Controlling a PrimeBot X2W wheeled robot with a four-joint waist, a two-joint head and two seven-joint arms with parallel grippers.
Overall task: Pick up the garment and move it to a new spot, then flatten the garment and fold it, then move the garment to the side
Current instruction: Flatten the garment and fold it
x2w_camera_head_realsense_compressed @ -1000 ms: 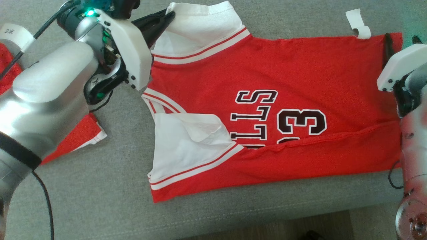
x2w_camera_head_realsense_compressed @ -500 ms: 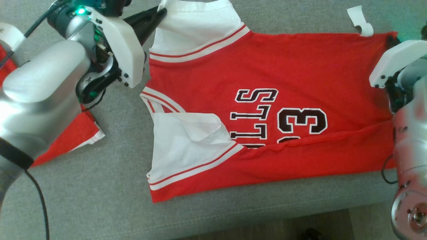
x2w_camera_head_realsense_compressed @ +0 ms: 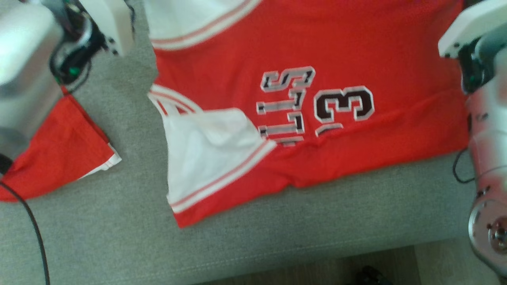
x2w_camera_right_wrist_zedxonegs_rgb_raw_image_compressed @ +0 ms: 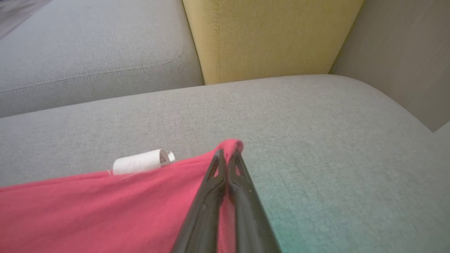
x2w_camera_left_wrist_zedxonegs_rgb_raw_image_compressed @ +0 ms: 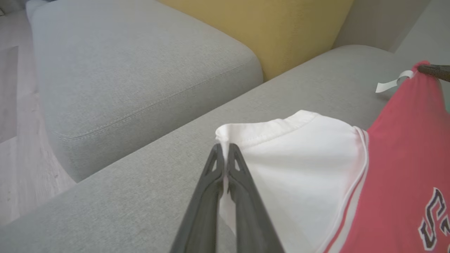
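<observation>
Jersey [x2w_camera_head_realsense_compressed: 317, 43] lies spread on grey sofa cushion [x2w_camera_head_realsense_compressed: 277, 245], near edge folded over. Left gripper [x2w_camera_left_wrist_zedxonegs_rgb_raw_image_compressed: 222, 154] pinches white sleeve hem [x2w_camera_left_wrist_zedxonegs_rgb_raw_image_compressed: 281, 128]; right gripper [x2w_camera_right_wrist_zedxonegs_rgb_raw_image_compressed: 227, 158] pinches red bottom corner [x2w_camera_right_wrist_zedxonegs_rgb_raw_image_compressed: 232, 144]. Risk: both bites sit at the very edge, so cloth may slip out on lift. Versus a second ago: right jaws, then spread, now closed on corner; head camera shifted

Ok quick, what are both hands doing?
Left gripper: shut on the jersey, at its white sleeve.
Right gripper: shut on the jersey, at its red corner.
</observation>
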